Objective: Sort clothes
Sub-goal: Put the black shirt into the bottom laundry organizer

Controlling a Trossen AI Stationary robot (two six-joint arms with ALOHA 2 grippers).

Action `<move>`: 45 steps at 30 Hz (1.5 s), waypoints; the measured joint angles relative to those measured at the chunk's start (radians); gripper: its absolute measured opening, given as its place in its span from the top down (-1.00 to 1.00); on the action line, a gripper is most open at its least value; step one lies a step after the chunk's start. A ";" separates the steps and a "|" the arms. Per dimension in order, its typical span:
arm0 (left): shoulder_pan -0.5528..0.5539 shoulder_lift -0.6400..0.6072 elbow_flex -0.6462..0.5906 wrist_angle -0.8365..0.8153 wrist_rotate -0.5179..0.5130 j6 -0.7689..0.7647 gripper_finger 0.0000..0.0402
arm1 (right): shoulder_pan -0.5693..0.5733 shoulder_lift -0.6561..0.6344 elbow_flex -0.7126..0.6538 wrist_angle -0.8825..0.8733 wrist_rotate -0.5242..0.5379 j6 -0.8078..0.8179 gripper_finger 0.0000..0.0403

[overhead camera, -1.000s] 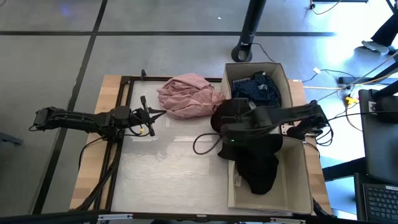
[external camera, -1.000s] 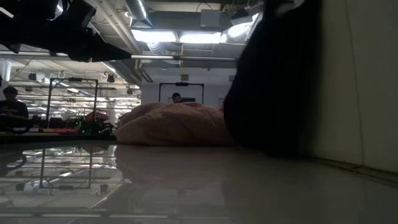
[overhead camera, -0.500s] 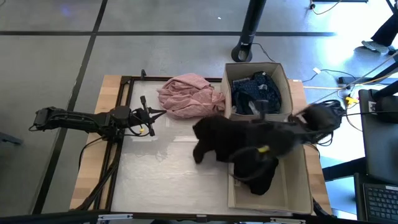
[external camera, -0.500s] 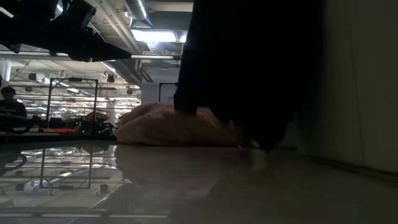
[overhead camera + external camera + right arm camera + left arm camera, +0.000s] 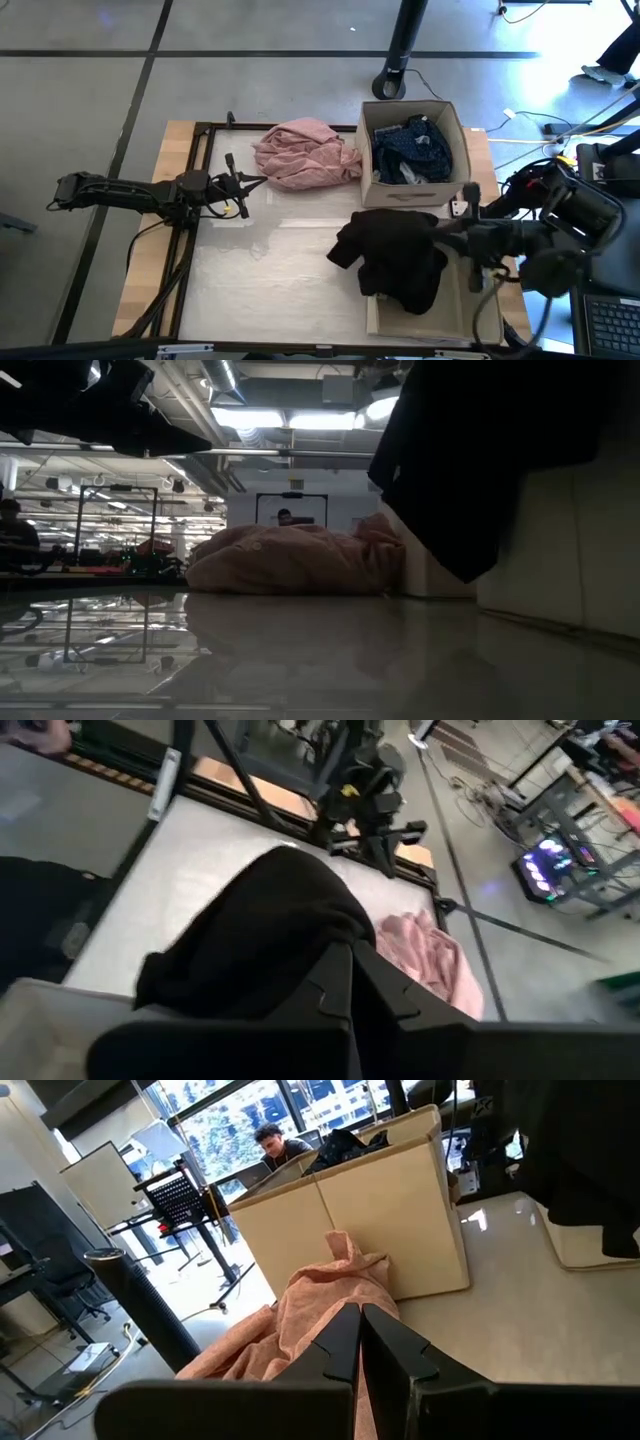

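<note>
While the right tool (image 5: 345,960) grips a black garment (image 5: 392,255), fingertips buried in cloth, left tool (image 5: 358,1342) closed, near box (image 5: 480,310) mostly covered.

Right gripper (image 5: 432,237): fingertips buried in the black garment (image 5: 392,260) | near box (image 5: 485,310): mostly covered by garment and arm | low view: garment cut off at the top edge | far box (image 5: 413,182): contents indistinct
</note>
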 joint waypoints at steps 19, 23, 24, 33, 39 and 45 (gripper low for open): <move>0.000 0.000 0.000 0.002 0.000 0.005 0.97 | 0.001 -0.137 -0.512 0.003 -0.302 0.429 1.00; 0.000 0.000 0.000 0.012 0.000 0.024 0.97 | 0.005 -0.247 -0.787 0.002 -0.452 0.653 1.00; 0.000 0.000 0.000 0.020 0.000 0.027 0.97 | 0.006 -0.269 -0.850 0.001 -0.492 0.708 1.00; 0.001 0.000 0.000 0.034 0.000 0.027 0.97 | 0.004 -0.336 -1.267 0.156 -0.737 0.829 0.99; 0.001 0.000 0.000 0.033 0.000 0.022 0.97 | -0.016 -0.336 -1.330 0.164 -0.812 0.889 0.74; 0.001 0.000 0.000 0.033 0.000 0.022 0.97 | -0.024 -0.335 -1.214 0.149 -0.871 0.889 0.27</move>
